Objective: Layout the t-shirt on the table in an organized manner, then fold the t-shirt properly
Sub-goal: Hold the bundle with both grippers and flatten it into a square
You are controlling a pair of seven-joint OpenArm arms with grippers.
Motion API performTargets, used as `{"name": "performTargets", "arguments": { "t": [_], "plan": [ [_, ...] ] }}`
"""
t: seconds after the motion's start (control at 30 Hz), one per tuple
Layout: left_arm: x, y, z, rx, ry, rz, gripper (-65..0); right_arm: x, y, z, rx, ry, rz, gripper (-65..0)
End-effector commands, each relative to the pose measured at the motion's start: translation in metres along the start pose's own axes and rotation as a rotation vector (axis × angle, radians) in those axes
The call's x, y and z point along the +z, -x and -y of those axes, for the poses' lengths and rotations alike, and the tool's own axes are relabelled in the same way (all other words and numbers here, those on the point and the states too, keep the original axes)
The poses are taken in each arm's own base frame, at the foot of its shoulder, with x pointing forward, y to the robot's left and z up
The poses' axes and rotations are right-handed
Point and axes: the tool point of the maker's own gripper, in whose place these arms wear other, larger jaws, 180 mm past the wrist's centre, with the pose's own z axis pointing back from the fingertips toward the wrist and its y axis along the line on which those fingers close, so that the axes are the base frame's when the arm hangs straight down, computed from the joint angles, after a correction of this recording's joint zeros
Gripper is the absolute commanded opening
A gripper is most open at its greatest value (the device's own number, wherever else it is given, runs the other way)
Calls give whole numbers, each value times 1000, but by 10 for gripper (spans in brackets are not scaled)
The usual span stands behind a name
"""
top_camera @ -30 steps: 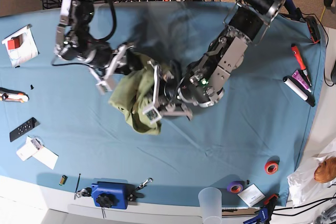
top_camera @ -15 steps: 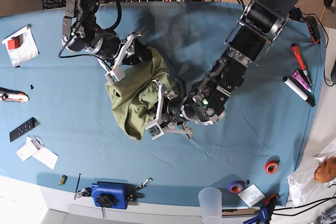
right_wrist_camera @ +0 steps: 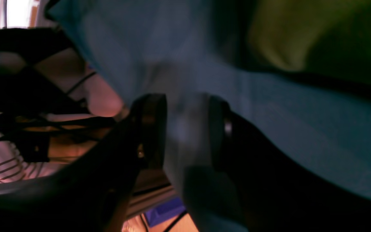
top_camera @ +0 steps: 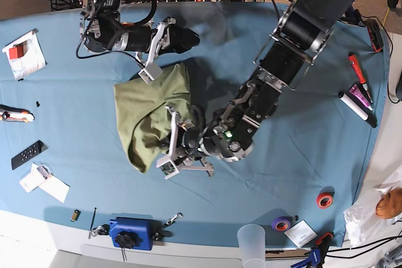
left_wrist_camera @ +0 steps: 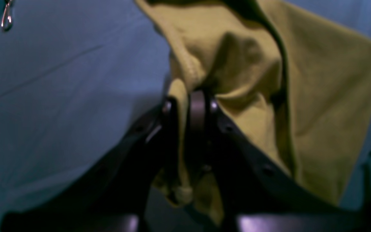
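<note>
1. Spreading is only begun: the t-shirt (top_camera: 147, 108) lies bunched and doubled over near the middle of the counter (top_camera: 56, 98), sleeves and neckline not laid out, no fold made
2. The left claw (left_wrist_camera: 187, 108) is clamped on a thick hem of the t-shirt at its near edge, cloth pinched between the jaws
3. The right claw (right_wrist_camera: 185, 129) hangs at the shirt's far edge with jaws parted, only blue counter cloth showing between them, holding nothing

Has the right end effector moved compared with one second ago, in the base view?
Yes. The right end effector has moved toward the table's far edge and away from the white paper, now open off the t-shirt.
</note>
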Motion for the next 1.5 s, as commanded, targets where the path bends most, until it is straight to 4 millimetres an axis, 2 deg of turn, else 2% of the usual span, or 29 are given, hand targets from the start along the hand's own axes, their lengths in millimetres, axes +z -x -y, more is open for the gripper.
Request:
{"name": "performTargets", "arguments": {
  "t": [0.0, 0.2, 0.3, 0.33, 0.4, 0.5, 0.6, 0.67, 0.73, 0.77, 0.83, 0.9, 0.97, 1.03, 1.13, 1.23, 1.3, 1.4, 1.47],
  "plan": [
    [4, -36, -2, -30, -6, 95, -650, 3, -13, -3, 18, -13, 43, -432],
    [2, -41, -6, -48, -45, 95, -650, 3, -13, -4, 18, -15, 45, -432],
    [4, -52, -1, -87, -12, 147, -437, 3, -13, -4, 18, -14, 45, -432],
    [6, -59, -1, -91, -11, 178, -390, 3, -14, -4, 20, -14, 46, -432],
    [8, -70, -2, -87, -18, 236, -358, 3, -15, -3, 22, -14, 48, -432],
    [11, -82, -4, -96, -21, 280, -358, 4, -17, -3, 26, -13, 50, -432],
    [13, -81, -9, -100, -42, 239, -367, 6, -23, -4, 47, -7, 61, -432],
    [17, -78, -16, -76, -88, 173, -418, 12, -35, -3, 73, 12, 88, -432],
    [28, -82, -23, -38, -135, 148, -501, 24, -51, 2, 102, 48, 132, -432],
    [35, -88, -25, -25, -150, 156, -546, 32, -60, 7, 113, 74, 158, -432],
    [51, -101, -29, -18, -175, 178, -633, 51, -82, 27, 134, 180, 231, -486],
    [69, -110, -35, -17, -204, 194, -650, 71, -96, 51, 149, 305, 276, -537],
    [81, -113, -42, 0, -229, 205, -650, 86, -106, 64, 157, 382, 321, -556],
    [85, -112, -46, 26, -230, 219, -650, 92, -106, 71, 160, 423, 326, -574],
    [82, -108, -41, 53, -202, 222, -650, 89, -89, 89, 132, 487, 256, -590],
    [77, -92, -37, 77, -191, 185, -650, 88, -70, 119, 85, 562, 226, -608],
    [73, -79, -33, 93, -182, 145, -650, 83, -61, 130, 43, 557, 234, -620],
    [70, -61, -29, 110, -168, 60, -650, 79, -63, 128, 20, 523, 268, -637],
    [73, -56, -30, 113, -173, 31, -650, 82, -80, 116, 37, 482, 333, -637]
  ]
}}
